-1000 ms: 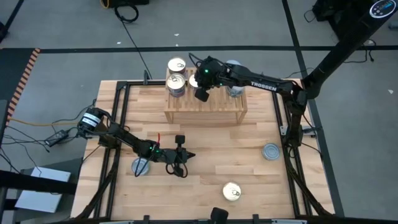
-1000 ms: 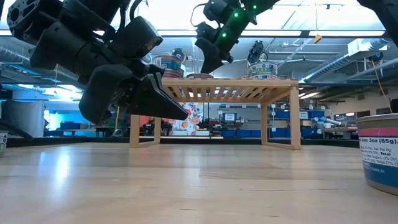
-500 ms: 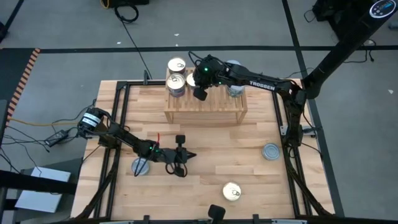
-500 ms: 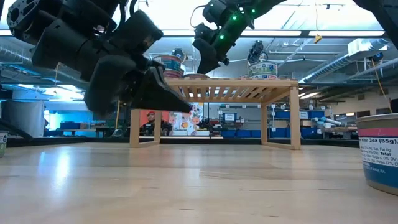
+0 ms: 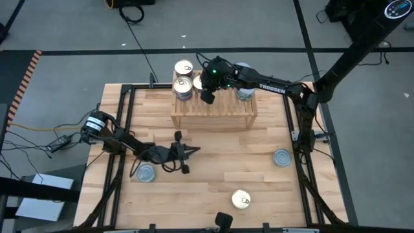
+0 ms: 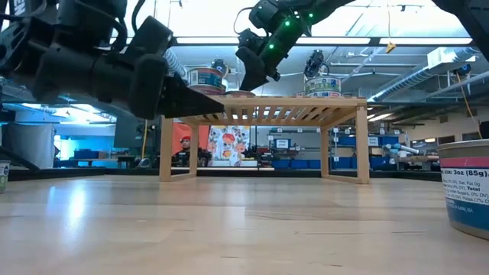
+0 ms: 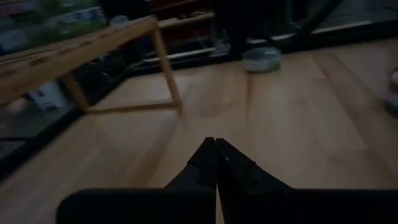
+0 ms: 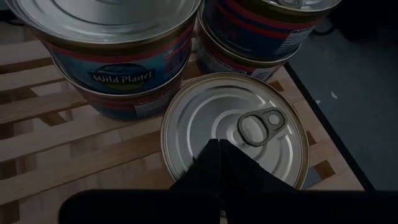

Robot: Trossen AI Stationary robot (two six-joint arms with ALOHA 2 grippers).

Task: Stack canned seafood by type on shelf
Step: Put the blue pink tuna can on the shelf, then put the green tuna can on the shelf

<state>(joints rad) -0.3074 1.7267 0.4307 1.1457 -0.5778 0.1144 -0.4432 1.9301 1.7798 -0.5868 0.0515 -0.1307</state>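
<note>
Currently the right gripper (image 5: 207,96) sits over the left end of the shelf (image 5: 213,113), fingers pressed together, nothing between them. Its wrist view shows the closed fingertips (image 8: 219,163) right above a single gold-top tin (image 8: 235,129) lying flat on the slats, pull tab up; whether the tips touch the lid I can't tell. Just beside that tin are two stacks of gold-top tins: the near stack (image 8: 115,62) and the far stack (image 8: 264,28), both touching or almost touching the single tin. From above, those stacks show at (image 5: 183,88) and (image 5: 184,68), at the shelf's left-rear corner.

A silver-top stack (image 5: 244,90) stands on the shelf's right part, well apart from the gold group; the right arm crosses over it.

Left gripper (image 5: 191,151) hangs above the tabletop (image 5: 220,168) in front of the shelf, jaws closed and empty, tips pointing toward the shelf's right side. It shows in the low view at (image 6: 214,100), clear of the wood.

Loose tins on the table:
- silver-top tin (image 5: 146,173) near the left edge, behind the left gripper, under the arm's side
- silver-top tin (image 5: 281,157) near the right edge, also seen far off in the left wrist view (image 7: 261,60)
- gold-top tin (image 5: 241,199) near the front edge, well apart from both grippers
</note>
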